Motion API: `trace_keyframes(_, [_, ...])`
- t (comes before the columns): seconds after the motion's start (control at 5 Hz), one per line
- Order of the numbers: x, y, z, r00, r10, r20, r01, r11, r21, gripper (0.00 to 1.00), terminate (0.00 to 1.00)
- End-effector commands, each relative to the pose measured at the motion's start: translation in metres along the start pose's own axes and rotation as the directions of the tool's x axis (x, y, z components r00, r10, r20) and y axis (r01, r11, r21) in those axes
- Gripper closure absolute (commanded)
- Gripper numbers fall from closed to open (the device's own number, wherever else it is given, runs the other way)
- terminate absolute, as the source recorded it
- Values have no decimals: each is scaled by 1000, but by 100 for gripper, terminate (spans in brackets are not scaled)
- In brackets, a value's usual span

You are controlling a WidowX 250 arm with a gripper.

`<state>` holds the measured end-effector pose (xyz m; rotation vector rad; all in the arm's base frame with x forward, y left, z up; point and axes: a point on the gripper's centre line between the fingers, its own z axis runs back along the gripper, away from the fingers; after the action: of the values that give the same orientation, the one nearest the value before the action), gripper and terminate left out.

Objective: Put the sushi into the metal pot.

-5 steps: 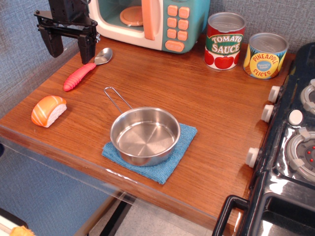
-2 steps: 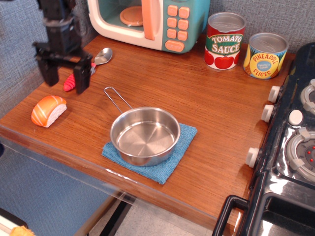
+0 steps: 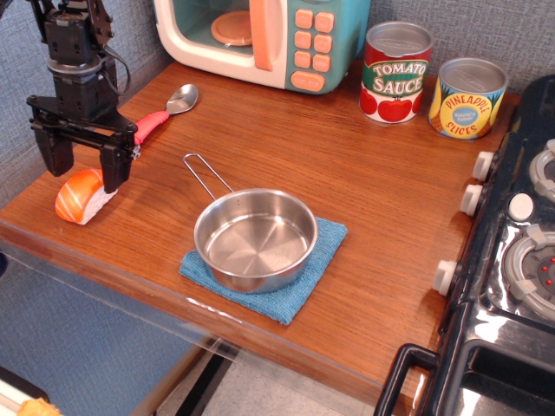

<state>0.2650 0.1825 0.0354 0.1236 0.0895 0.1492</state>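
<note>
While sushi (image 3: 82,196): lay on the wooden counter (image 3: 347,182) near its front-left corner, outside the pot.
Gripper (image 3: 80,168): fingers spread apart, just above the sushi; contact possibly made, hard to tell.
Metal pot (image 3: 255,239): empty, on a blue cloth (image 3: 303,286).
Spoon (image 3: 160,115): behind the gripper.
</note>
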Motion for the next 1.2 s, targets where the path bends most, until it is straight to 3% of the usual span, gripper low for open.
trace_keyframes(0.0, [4,5,-13,999,32,-32,-30,998,50,0,0])
trace_keyframes(0.2, [4,5,-16,998,41,-38,-39,998,51,100,0])
trace_keyframes(0.4, [2,0,-2,1000,19,5,-20,1000,24,100,0])
trace_keyframes(0.6, [-6,-12,39,993,10,115,-3,998,-61,100,0])
trace_keyframes(0.8, [-11,-45,71,988,-23,154,50,983,-177,100,0])
trace_keyframes(1.0, [-10,-83,75,984,-91,153,120,974,-194,100,0])
